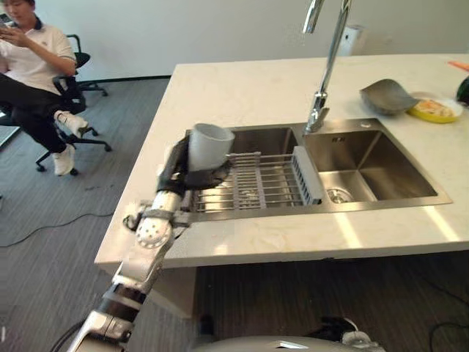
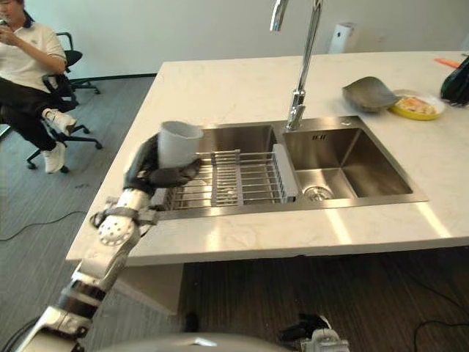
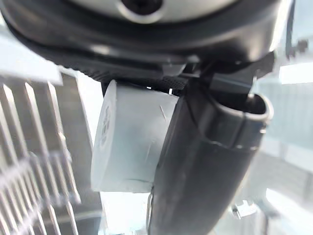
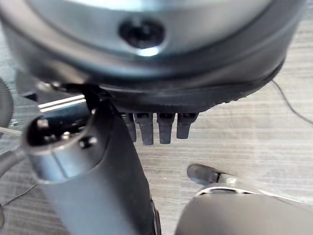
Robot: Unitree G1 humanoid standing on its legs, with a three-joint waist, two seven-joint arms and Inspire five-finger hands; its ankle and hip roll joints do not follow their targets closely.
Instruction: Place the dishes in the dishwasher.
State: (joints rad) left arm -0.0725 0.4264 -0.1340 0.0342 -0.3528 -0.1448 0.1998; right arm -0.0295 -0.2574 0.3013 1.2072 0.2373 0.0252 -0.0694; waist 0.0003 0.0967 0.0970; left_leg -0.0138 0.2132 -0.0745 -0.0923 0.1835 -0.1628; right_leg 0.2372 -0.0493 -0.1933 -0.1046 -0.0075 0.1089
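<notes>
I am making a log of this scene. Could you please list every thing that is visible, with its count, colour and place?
cup: one, white, upright in the left hand, over the sink's left edge
rack: one, grey wire, in the left basin
sink: one, steel, two basins, set in the counter
faucet: one, chrome, behind the sink
counter: one, cream
bowl: one, grey, right of the faucet
plate: one, yellow, touching the bowl's right side
person: one, seated on an office chair, far left
left hand: dark, curled round the cup
right hand: dark, fingers open, over the floor
</notes>
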